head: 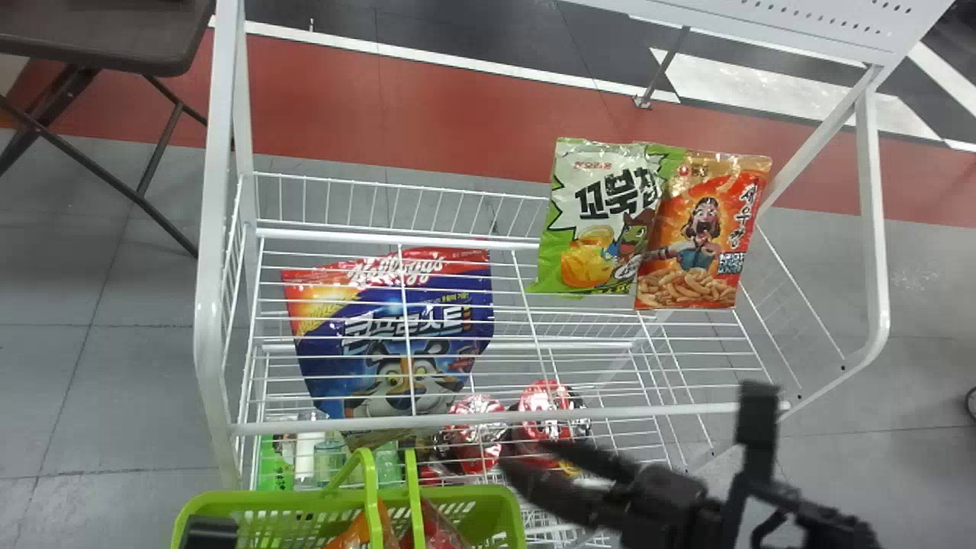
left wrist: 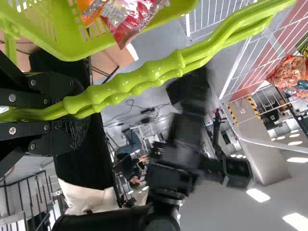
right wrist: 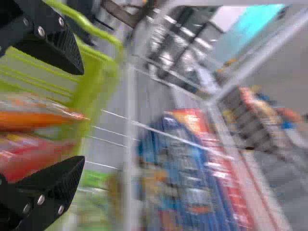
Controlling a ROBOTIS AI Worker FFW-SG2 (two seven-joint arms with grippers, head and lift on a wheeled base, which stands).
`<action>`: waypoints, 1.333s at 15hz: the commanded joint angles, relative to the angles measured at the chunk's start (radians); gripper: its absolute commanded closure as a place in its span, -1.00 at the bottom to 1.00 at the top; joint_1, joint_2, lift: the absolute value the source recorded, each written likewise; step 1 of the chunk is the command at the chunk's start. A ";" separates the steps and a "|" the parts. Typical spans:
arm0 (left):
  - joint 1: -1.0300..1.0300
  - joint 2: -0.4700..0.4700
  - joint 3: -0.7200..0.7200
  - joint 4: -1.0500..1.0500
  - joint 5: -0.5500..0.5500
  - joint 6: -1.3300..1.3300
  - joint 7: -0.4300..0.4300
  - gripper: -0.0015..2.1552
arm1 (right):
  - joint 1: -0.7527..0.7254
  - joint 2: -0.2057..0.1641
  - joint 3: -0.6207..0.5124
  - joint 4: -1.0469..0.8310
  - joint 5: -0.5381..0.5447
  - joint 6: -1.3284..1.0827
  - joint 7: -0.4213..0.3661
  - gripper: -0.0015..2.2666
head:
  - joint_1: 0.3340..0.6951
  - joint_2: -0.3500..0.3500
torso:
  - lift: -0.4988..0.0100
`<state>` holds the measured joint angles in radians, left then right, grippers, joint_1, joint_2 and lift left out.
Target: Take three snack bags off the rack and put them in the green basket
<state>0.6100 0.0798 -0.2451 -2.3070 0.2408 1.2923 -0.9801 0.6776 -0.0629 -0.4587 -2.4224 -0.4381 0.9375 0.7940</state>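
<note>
Korean lettering marks the green bag (head: 598, 217), orange bag (head: 698, 236) and, through wires, apparently the blue bag (head: 381, 335).

Head view: illumination is bright and diffuse, with soft shading on the floor (head: 130, 328). Glare spots lie on the cereal bag (head: 465, 313) and the red foil packs (head: 476, 438). The right hand (head: 524, 460) is dark and motion-blurred.

Left wrist view: ceiling lamps (left wrist: 258, 195) are overexposed to white; the basket handle (left wrist: 122, 84) carries glossy highlights. The right arm (left wrist: 175, 149) is smeared.

Right wrist view: strong directional blur affects the rack (right wrist: 131, 144), the cereal bag and the background. Ridges on the near fingers (right wrist: 67, 180) are legible.
</note>
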 commanded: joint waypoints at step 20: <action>-0.044 0.009 0.010 0.018 0.008 0.069 0.000 0.41 | -0.748 -0.143 -0.124 0.850 0.343 -0.521 -0.326 -0.57 | 1.00 -1.00 | 0.86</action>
<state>0.5714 0.0888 -0.2341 -2.2884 0.2484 1.3547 -0.9802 -0.0630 -0.1887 -0.5833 -1.5886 -0.0941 0.3996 0.4547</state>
